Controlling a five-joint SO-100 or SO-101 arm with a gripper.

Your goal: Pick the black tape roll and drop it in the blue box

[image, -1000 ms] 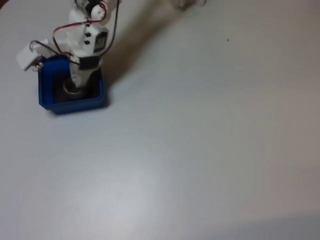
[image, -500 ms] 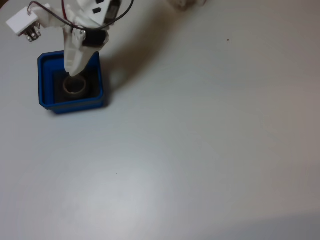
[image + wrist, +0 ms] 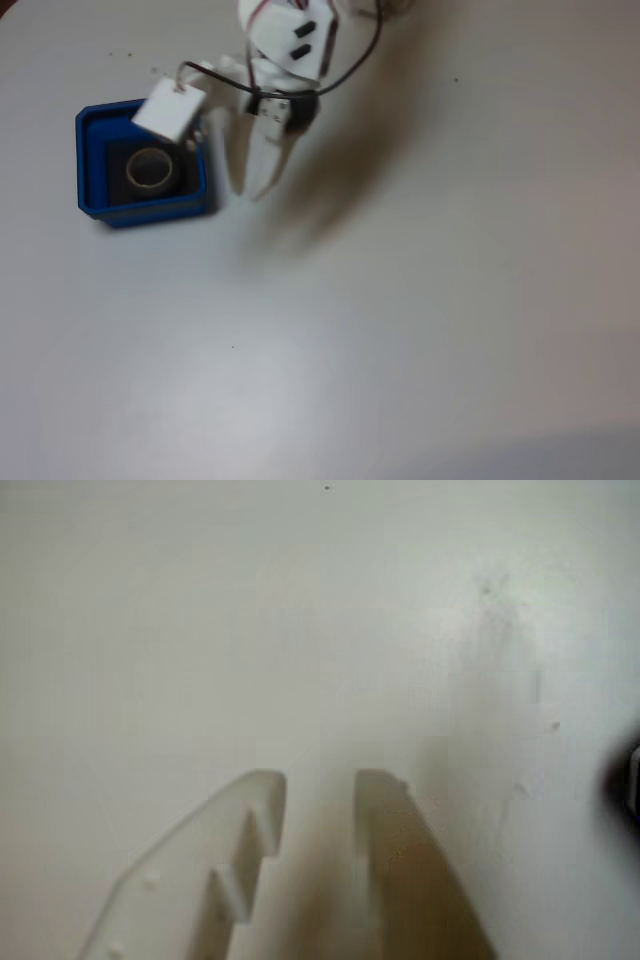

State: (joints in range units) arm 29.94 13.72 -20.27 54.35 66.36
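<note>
The black tape roll (image 3: 150,168) lies flat on the dark floor of the blue box (image 3: 92,165) at the left of the fixed view, its pale inner core showing. My gripper (image 3: 252,190) hangs over bare table just right of the box, fingers pointing down and slightly apart. In the wrist view the gripper (image 3: 318,780) is open, with only white table between its two white fingers (image 3: 250,820). The arm's white camera block (image 3: 168,110) covers the box's upper right corner.
The white table (image 3: 420,300) spreads wide to the right of the box and toward the front. The arm casts a soft shadow (image 3: 330,190) to the right of the gripper. A dark blurred shape (image 3: 628,780) sits at the wrist view's right edge.
The gripper has lifted out of the blue box and swung right, over the table beside it. The tape roll stays lying in the box.
</note>
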